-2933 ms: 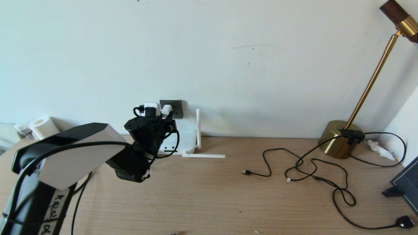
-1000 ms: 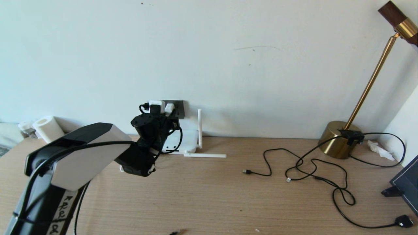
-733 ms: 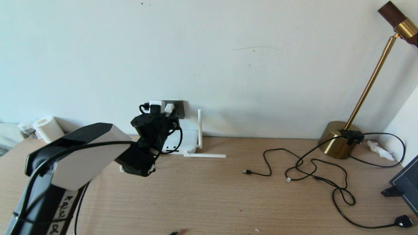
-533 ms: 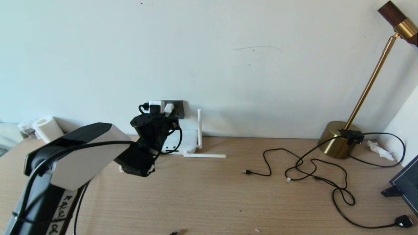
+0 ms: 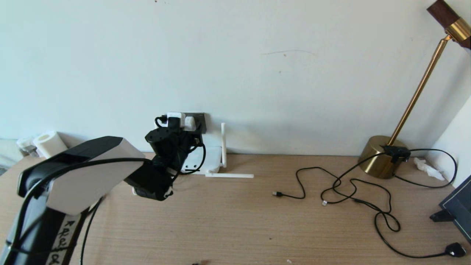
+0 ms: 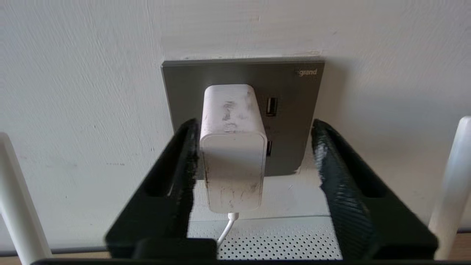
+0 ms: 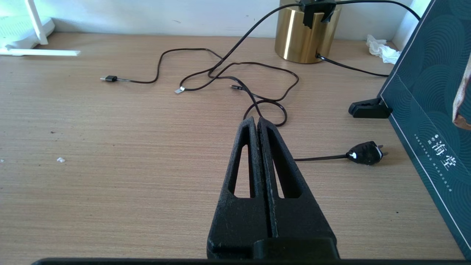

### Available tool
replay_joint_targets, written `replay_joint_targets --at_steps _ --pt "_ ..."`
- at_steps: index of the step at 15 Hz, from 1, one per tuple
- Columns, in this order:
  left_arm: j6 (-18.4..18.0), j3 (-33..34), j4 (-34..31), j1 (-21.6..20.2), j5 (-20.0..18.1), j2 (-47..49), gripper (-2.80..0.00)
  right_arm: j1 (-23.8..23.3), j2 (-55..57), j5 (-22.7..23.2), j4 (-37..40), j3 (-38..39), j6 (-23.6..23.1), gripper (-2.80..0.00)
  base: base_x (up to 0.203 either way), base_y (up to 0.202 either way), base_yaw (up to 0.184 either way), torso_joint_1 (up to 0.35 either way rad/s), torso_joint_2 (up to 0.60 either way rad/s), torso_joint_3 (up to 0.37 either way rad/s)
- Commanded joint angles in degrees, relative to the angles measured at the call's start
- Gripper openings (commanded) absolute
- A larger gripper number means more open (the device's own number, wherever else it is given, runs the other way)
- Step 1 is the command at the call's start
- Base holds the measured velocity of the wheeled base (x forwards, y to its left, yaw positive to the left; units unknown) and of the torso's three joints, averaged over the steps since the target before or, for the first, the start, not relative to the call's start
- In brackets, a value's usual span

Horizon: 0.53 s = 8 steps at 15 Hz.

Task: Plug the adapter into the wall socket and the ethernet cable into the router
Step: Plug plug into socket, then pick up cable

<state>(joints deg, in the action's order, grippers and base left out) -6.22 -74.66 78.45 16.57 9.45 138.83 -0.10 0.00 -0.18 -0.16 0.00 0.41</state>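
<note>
The white adapter point(image 6: 232, 162) sits plugged into the dark grey wall socket point(image 6: 294, 95), its thin white cord hanging down toward the router point(image 6: 279, 239) below. My left gripper point(image 6: 254, 127) is open around it: one finger point(image 6: 184, 162) lies close against the adapter's side, the other stands well clear. In the head view the left gripper point(image 5: 182, 129) is up at the wall in front of the socket point(image 5: 200, 121), above the router point(image 5: 208, 158). My right gripper point(image 7: 256, 119) is shut and empty, low over the table. The ethernet cable is out of view.
Thin black cables point(image 5: 349, 191) from the brass lamp point(image 5: 382, 156) sprawl over the right of the table, with a black plug point(image 7: 364, 154) near a dark green box point(image 7: 430, 110). Router antennas point(image 5: 230, 175) stand and lie beside it. Paper rolls point(image 5: 46, 141) sit far left.
My left gripper's jaws have opened and let go of the adapter, which stays in the wall socket. Before that the arm was already at the wall.
</note>
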Motion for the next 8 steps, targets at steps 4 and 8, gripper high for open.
replay_joint_targets --at_steps 4,8 --pt "0.0 5.0 2.1 0.1 0.2 -3.0 0.00 0.0 0.0 0.0 0.0 0.0 0.0 -2.80 0.000 0.000 0.000 0.000 0.00 0.000" --pt "0.0 15.1 3.4 0.3 -0.4 -10.8 0.00 0.0 0.0 0.0 0.0 0.0 0.0 -2.80 0.000 0.000 0.000 0.000 0.00 0.000"
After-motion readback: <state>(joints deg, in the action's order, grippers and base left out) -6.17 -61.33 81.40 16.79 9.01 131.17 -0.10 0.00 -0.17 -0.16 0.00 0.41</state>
